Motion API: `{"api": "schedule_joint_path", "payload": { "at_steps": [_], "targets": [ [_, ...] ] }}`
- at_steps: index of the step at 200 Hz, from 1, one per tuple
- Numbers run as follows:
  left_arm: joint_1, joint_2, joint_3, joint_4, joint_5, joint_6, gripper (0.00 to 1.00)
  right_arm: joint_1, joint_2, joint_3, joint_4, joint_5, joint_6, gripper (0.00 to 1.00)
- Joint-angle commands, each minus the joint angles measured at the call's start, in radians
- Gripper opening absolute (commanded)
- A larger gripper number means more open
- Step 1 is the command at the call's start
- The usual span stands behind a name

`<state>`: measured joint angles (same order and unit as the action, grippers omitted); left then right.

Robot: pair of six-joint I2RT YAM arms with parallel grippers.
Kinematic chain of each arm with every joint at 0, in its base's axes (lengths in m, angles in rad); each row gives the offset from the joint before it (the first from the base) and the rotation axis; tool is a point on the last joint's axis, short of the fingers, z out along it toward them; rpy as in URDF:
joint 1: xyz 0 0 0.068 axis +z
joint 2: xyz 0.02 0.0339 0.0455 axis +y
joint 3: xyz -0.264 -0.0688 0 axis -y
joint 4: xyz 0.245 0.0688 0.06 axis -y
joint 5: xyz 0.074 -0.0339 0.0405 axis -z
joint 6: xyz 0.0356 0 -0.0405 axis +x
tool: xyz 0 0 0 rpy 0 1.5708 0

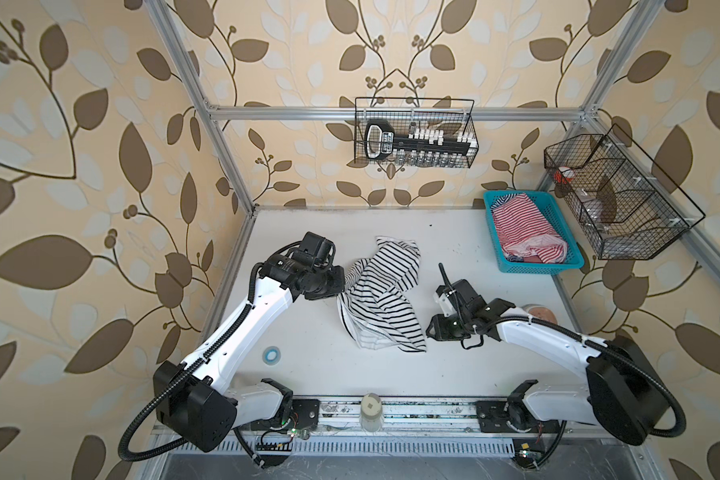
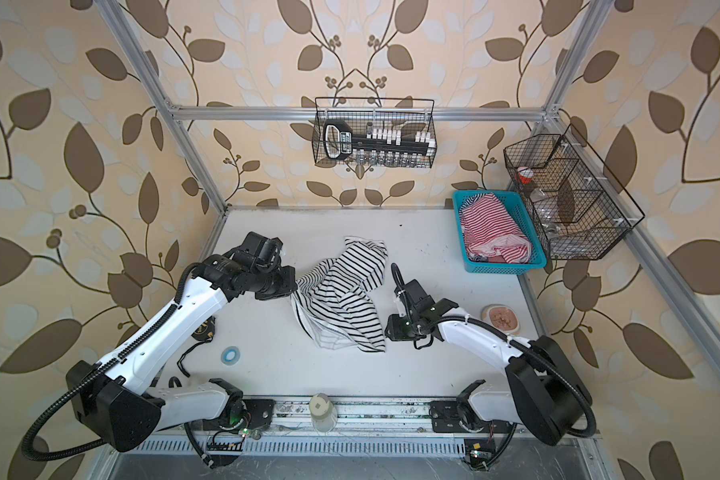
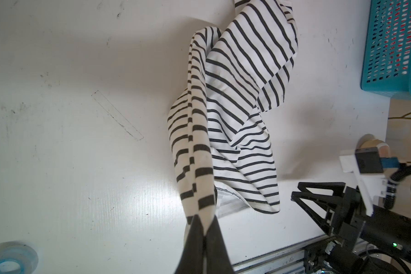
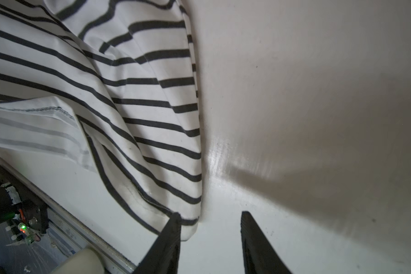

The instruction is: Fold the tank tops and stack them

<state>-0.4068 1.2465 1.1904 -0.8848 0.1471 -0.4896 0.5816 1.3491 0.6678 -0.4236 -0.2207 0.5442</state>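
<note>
Left gripper (image 3: 203,227) — jaws pinched on a gathered edge of the black-striped white top (image 1: 381,295), lifting it at centre frame, likely to shake it open for folding; right gripper (image 4: 210,220) — jaws apart, empty, at the cloth's lower right corner (image 4: 188,223), apparently set to pinch it. Tops: two — the black-striped white one crumpled mid-table (image 1: 292,332), the red top (image 1: 524,232) heaped in the basket (image 1: 574,259), upper right. Grippers two, basket one, tape roll (image 1: 272,354) one.
</note>
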Motion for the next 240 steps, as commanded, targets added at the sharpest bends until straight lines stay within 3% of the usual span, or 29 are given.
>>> {"api": "schedule_joint_path", "payload": {
  "at_steps": [1,77,84,95,118,142,168,204,240],
  "targets": [
    [-0.007,-0.023,0.012,0.004,-0.012,0.004,0.0,0.033,0.056,0.018,0.05,-0.005,0.052,0.42],
    [-0.007,-0.036,0.003,0.0,-0.035,0.014,0.0,0.116,0.156,0.021,0.086,-0.045,0.096,0.41],
    [-0.007,-0.035,0.003,0.001,-0.035,0.014,0.0,0.12,0.165,0.022,0.088,-0.05,0.097,0.32],
    [-0.007,-0.033,0.004,0.003,-0.038,0.014,0.0,0.121,0.177,0.027,0.084,-0.057,0.093,0.0],
    [-0.003,-0.032,0.059,0.0,-0.102,0.013,0.0,0.096,0.152,0.086,0.003,-0.002,0.041,0.0],
    [0.014,-0.009,0.229,0.004,-0.169,0.049,0.0,-0.017,0.046,0.291,-0.143,0.076,-0.074,0.0],
    [0.02,0.054,0.492,0.013,-0.205,0.094,0.0,-0.155,-0.03,0.584,-0.213,0.064,-0.187,0.0],
    [0.02,0.122,0.799,0.046,-0.172,0.117,0.0,-0.267,0.033,1.021,-0.31,-0.026,-0.269,0.0],
    [0.02,0.101,0.933,0.079,-0.128,0.14,0.0,-0.334,0.064,1.234,-0.336,-0.102,-0.277,0.0]
  ]
}}
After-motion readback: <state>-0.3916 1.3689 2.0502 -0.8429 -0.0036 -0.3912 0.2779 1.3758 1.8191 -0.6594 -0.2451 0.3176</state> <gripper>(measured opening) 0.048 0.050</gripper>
